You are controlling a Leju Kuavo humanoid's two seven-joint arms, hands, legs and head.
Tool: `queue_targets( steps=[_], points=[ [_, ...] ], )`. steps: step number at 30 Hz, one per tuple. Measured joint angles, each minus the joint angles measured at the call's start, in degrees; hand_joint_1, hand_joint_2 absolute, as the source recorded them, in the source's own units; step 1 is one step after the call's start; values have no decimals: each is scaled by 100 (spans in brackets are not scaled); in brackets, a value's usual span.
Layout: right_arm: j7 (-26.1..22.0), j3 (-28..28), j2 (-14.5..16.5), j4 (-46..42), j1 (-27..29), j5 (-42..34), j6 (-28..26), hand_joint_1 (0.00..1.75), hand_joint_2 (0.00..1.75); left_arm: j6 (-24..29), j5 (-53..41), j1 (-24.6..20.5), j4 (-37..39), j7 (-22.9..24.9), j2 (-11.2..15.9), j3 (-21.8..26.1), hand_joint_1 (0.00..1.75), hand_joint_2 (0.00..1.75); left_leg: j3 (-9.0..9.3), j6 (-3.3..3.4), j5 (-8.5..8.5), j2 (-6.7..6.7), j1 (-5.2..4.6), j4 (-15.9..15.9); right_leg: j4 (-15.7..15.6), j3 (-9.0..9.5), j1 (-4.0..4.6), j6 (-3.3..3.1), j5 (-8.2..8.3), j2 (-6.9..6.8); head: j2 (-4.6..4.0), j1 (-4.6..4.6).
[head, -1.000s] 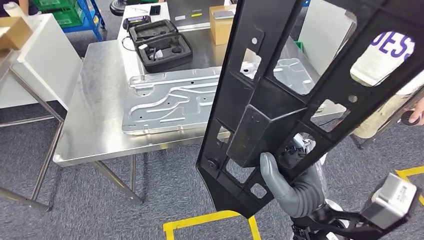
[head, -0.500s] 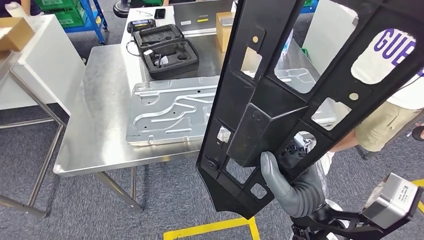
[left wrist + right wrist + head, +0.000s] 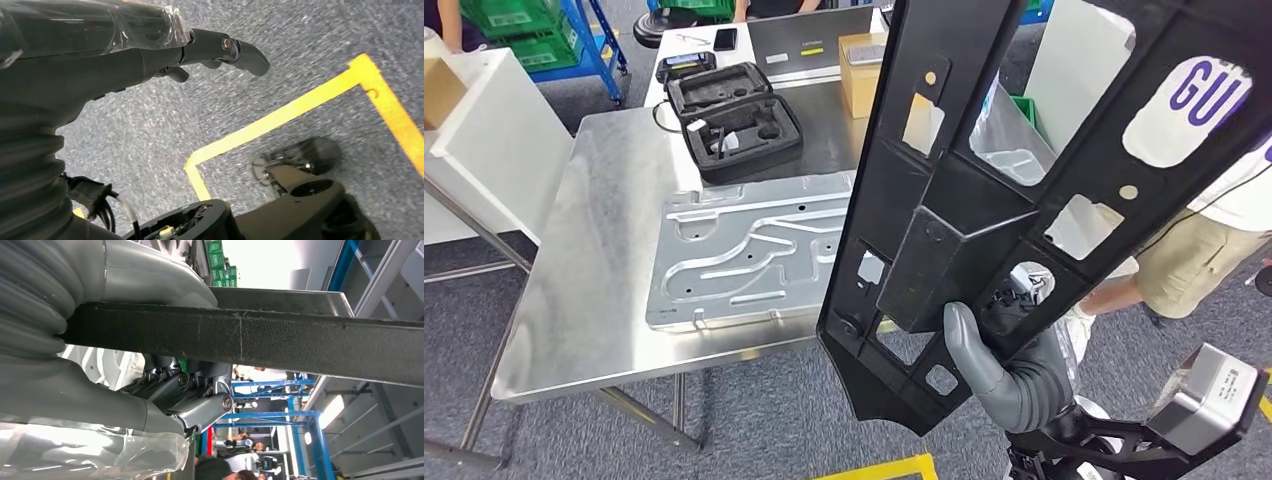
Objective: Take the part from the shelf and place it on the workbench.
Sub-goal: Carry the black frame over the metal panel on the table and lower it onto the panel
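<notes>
The part (image 3: pixel 984 200) is a long black plastic frame with several cut-outs, standing nearly upright in front of me. My right hand (image 3: pixel 1014 375) grips it near its lower end, thumb on the front face. In the right wrist view the right hand (image 3: pixel 165 390) wraps the part's thin black edge (image 3: pixel 280 337). The steel workbench (image 3: pixel 594 250) lies ahead and to the left, behind the part. My left hand (image 3: pixel 150 55) hangs over grey carpet, fingers apart and holding nothing.
On the workbench lie a stamped silver metal panel (image 3: pixel 744 250), an open black foam case (image 3: pixel 729 120) and a cardboard box (image 3: pixel 861 60). A person (image 3: pixel 1204 230) stands at the right. Yellow floor tape (image 3: pixel 280 115) marks the carpet. A white table (image 3: pixel 484 130) stands left.
The camera has moved: the workbench and its things have slid left and lower in the picture and look nearer. The part stays in my right hand's grip unchanged.
</notes>
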Motion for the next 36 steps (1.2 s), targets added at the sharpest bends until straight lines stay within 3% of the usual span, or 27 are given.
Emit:
queue_targets(
  steps=[1, 3, 5, 7, 9, 10, 11, 12, 14, 16, 19, 21, 24, 26, 27, 30, 31, 32, 33, 36],
  points=[
    [0, 1, 1, 1, -5, -1, 0, 175, 175, 0, 0, 1, 1, 1, 3, -1, 0, 175, 53, 37, 110, 3, -31, -179, -23, 30, -6, 27, -28, 4, 1, 0],
    [0, 1, 1, 1, -12, -2, 0, 175, 175, 0, -1, -3, 1, 2, 5, -2, 0, 175, 129, 90, 100, 3, -56, -295, -18, 72, -13, 92, -16, 10, 1, 0],
    [0, -1, -2, 1, -21, -3, 0, 175, 175, 1, 0, 2, 1, 2, 5, -2, 0, 175, 275, 148, 99, -3, -32, -378, 179, 49, -17, 135, -22, 7, 1, 3],
    [-2, -2, -2, 1, -33, -1, 1, 175, 175, 3, 7, -5, 1, 2, 7, 1, 0, 175, 410, 201, 55, -6, -7, -423, 769, -268, -23, 162, -172, 4, 1, 11],
    [0, -2, -2, 1, -31, -2, 6, 175, 175, 2, 20, -10, 1, 1, 8, 1, 0, 175, 486, 226, -25, -9, -2, -427, 1466, -779, -28, 195, -466, 2, 1, 19],
    [1, -2, -3, 1, -26, -3, 10, 175, 175, -1, 30, -2, 1, 1, 7, 0, 0, 175, 530, 220, -70, -12, 1, -427, 1628, -961, -33, 208, -575, 2, 1, 19],
    [2, -2, -4, 1, -24, -4, 14, 175, 175, -2, 37, 9, 1, 0, 7, 0, 0, 175, 587, 207, -120, -17, 8, -425, 1608, -1056, -39, 224, -578, 1, 1, 21],
    [2, -2, -5, 1, -24, -5, 16, 175, 175, -2, 43, 19, 1, 0, 6, 0, 0, 175, 658, 188, -175, -22, 19, -424, 1392, -1047, -49, 240, -439, 1, 1, 22],
    [0, -2, -5, 2, -22, -5, 18, 175, 175, 0, 54, 27, 1, 0, 7, 1, 0, 175, 811, 131, -304, -31, 34, -408, 618, -845, -77, 274, 144, -7, 0, 27],
    [0, 0, -4, 8, -18, -9, 23, 175, 175, 2, 61, 26, 1, -1, 9, 1, 0, 175, 876, 62, -430, -31, 23, -398, 123, -695, -84, 236, 492, -25, -1, 26],
    [-1, -4, -6, 13, -15, -7, 31, 175, 175, 7, 65, 25, 1, -4, 8, 0, 0, 175, 916, -20, -527, -20, 24, -349, 63, -657, -70, 105, 503, -25, 1, 16],
    [0, -10, -9, 13, -25, 6, 29, 175, 175, 13, 80, 21, 1, -15, 3, 0, 0, 175, 777, -66, -607, -10, 49, -31, 58, -599, -72, 41, 459, -21, 1, 11],
    [37, -29, -21, 12, -28, 48, 16, 175, 175, 24, 131, 31, 1, -54, -1, 1, 0, 175, 59, -141, -987, -2, 80, 1107, 56, -514, -58, -8, 362, -18, 1, 3],
    [102, -56, -49, 12, -20, 90, 2, 175, 175, 28, 158, 43, 1, -87, -2, 3, 0, 175, -283, -142, -1117, 1, 83, 1438, 56, -411, -39, -12, 274, -12, 1, 1],
    [149, -74, -71, 12, -18, 129, -3, 175, 175, 28, 167, 46, 1, -96, -2, 4, 0, 175, -301, -116, -1013, 2, 76, 1291, 56, -336, -29, -8, 222, -9, 1, 0],
    [364, -155, -180, 13, -17, 348, -26, 175, 175, 25, 179, 81, 2, -124, -3, 3, 0, 175, -50, 56, -196, 1, -4, 192, 44, -120, -11, 23, 75, 1, 0, 2],
    [471, -193, -238, 14, -18, 449, -36, 175, 175, 17, 181, 97, 3, -160, -3, 2, 0, 175, 11, 104, -9, 0, -39, -43, 42, -90, -12, 47, 39, 8, 0, 2],
    [606, -241, -314, 14, -16, 562, -48, 175, 175, 7, 183, 107, 3, -201, -3, 2, 0, 175, 31, 137, 78, -2, -70, -145, 35, -82, -19, 78, 11, 15, 0, 1],
    [754, -302, -406, 14, -15, 687, -58, 175, 175, -7, 185, 111, 3, -245, -3, 2, 0, 175, 41, 153, 60, -5, -89, -156, 19, -69, -22, 112, -7, 21, 0, 1],
    [1297, -563, -775, 10, -15, 1298, -82, 175, 175, -49, 203, 117, 3, -308, -7, 2, 0, 175, 188, 211, 102, -9, -49, -309, 129, -69, -17, 198, -148, 15, 0, 3]
  ],
)
